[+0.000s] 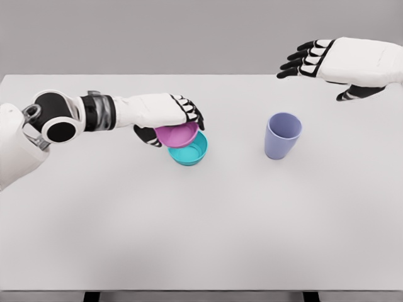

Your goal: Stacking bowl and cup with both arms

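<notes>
Simulation render from the robot's head camera, looking down on a white table (201, 239). The left hand (165, 116) is reaching in from the table's left edge, its fingers curling around a pink bowl (177, 134) and gripping it by the rim. That bowl is tilting over a teal bowl (191, 151), overlapping its upper left rim; whether the two are touching is unclear. Both are sitting slightly left of the table's middle, nearer the far edge than the near one. To the right, well apart from the bowls, a lavender cup (283, 135) is standing upright on the table with nothing touching it. Above the far right corner, the right hand (334, 63) is hovering with its fingers spread wide and holding nothing. By the look of it, the bowl stacking is under way but not finished, and the cup is waiting to be picked up and added to the stack.
</notes>
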Controlling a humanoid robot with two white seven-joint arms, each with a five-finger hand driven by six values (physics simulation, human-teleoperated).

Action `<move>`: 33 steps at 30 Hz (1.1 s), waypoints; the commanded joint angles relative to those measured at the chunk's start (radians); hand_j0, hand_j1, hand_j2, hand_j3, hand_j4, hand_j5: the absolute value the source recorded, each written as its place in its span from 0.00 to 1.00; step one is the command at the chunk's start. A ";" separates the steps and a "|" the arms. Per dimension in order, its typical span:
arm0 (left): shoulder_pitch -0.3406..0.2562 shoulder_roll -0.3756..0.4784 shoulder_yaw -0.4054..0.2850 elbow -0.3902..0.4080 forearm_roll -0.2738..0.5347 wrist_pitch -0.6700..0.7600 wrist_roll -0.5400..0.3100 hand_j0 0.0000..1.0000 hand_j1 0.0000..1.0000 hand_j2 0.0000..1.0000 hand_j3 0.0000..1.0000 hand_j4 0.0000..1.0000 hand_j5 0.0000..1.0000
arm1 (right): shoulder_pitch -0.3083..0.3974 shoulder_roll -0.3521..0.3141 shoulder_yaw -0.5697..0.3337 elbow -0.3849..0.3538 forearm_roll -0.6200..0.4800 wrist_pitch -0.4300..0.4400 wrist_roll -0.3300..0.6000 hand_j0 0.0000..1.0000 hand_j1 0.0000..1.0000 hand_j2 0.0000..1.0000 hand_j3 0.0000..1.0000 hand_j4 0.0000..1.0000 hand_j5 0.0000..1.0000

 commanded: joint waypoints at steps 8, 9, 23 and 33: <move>0.005 -0.020 -0.022 0.004 -0.018 0.002 0.001 0.63 0.63 0.63 0.63 0.63 0.63 | -0.046 0.114 0.172 0.211 0.090 0.002 0.000 1.00 1.00 1.00 1.00 1.00 1.00; 0.006 -0.020 -0.030 0.004 -0.024 0.002 0.001 0.63 0.63 0.63 0.63 0.63 0.63 | -0.046 0.116 0.180 0.219 0.090 0.002 0.000 1.00 1.00 1.00 1.00 1.00 1.00; 0.008 -0.048 -0.035 0.016 -0.049 0.002 0.001 0.64 0.64 0.64 0.64 0.64 0.64 | -0.046 0.133 0.248 0.208 0.088 0.002 0.000 1.00 1.00 1.00 1.00 1.00 1.00; 0.011 -0.049 -0.036 0.016 -0.050 0.002 0.001 0.66 0.66 0.66 0.66 0.66 0.66 | -0.052 0.153 0.269 0.219 0.088 0.002 0.000 1.00 1.00 1.00 1.00 1.00 1.00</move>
